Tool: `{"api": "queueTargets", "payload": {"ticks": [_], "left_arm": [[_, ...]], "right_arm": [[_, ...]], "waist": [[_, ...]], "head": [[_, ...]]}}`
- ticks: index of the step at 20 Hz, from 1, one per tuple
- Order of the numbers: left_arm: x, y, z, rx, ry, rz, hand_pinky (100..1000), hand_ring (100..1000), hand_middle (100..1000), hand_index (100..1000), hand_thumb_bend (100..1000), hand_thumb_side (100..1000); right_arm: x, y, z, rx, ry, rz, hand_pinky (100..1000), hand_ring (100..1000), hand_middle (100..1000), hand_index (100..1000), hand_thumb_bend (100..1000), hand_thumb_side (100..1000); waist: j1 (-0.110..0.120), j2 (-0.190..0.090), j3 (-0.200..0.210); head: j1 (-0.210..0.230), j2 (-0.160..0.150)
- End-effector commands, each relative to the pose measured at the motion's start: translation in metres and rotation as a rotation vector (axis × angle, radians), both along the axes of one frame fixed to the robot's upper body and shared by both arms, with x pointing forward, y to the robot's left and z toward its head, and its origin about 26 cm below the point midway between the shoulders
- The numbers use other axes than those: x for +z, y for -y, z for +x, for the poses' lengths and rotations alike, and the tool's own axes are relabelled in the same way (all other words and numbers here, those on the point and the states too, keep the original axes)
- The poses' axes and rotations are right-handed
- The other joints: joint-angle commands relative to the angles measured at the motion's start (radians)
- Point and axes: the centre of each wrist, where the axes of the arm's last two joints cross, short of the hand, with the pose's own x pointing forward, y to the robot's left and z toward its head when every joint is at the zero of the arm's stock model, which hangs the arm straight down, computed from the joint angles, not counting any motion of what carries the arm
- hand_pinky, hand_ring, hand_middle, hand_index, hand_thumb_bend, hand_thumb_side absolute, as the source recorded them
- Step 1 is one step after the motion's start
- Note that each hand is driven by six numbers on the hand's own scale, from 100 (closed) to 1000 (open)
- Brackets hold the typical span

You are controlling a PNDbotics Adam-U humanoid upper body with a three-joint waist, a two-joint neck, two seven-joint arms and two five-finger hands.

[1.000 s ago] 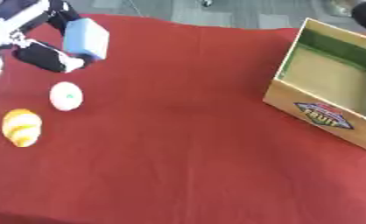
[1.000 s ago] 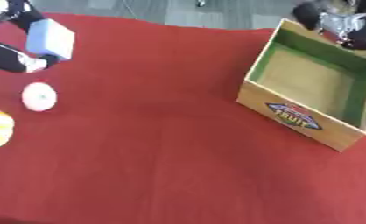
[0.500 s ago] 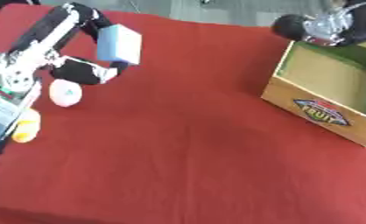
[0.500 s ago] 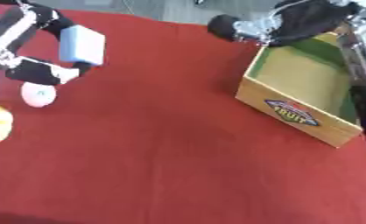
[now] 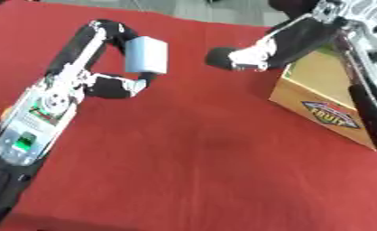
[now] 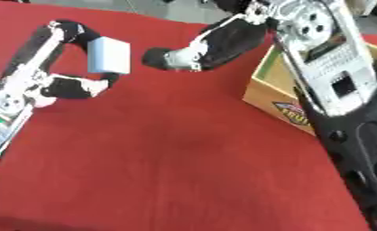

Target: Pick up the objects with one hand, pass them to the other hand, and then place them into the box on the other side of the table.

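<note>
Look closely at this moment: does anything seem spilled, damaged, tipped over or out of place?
Nothing stands out. The left hand holds a pale blue block above the red cloth, the right hand reaches toward it, and the wooden box sits upright at the table's right side.

place: indoor test bench | red-covered table [image 5: 191, 153] | grey floor [image 5: 223, 11]

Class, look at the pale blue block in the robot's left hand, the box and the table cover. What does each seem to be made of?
Pale blue block: likely foam or matte plastic; flat, even colour, no shine. Box: looks like wood or thick card; tan walls, printed label on the side. Table cover: probably red cloth or felt; dull, soft-looking surface.
</note>
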Motion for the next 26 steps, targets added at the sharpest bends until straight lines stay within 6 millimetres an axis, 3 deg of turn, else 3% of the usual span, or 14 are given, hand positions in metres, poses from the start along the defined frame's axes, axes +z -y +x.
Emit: {"api": "queueTargets", "payload": {"ticks": [1, 11, 15, 26], "left_arm": [[0.0, 0.002, 0.002, 0.007, 0.021, -0.025, 750, 531, 504, 370, 100, 100], [-0.022, 0.008, 0.009, 0.008, 0.042, -0.116, 752, 529, 502, 369, 100, 100], [-0.029, 0.007, 0.01, 0.017, 0.048, -0.125, 752, 527, 500, 367, 100, 100], [-0.043, 0.002, 0.012, 0.018, 0.067, -0.174, 751, 524, 494, 365, 100, 100]], "right_arm": [[0.005, -0.01, -0.001, 0.004, 0.067, -0.03, 858, 874, 800, 880, 481, 268], [-0.011, -0.029, 0.004, -0.018, 0.123, -0.107, 828, 844, 794, 869, 448, 243], [-0.012, -0.038, 0.002, -0.035, 0.213, -0.164, 819, 833, 800, 862, 443, 295], [-0.015, -0.064, 0.014, -0.074, 0.288, -0.229, 814, 827, 788, 842, 428, 245]], "waist": [[-0.011, -0.038, 0.0], [-0.019, -0.038, -0.008], [-0.023, -0.04, -0.016], [-0.042, -0.044, -0.045]], "head": [[0.001, 0.008], [0.007, 0.011], [0.015, 0.015], [0.026, 0.03]]}}
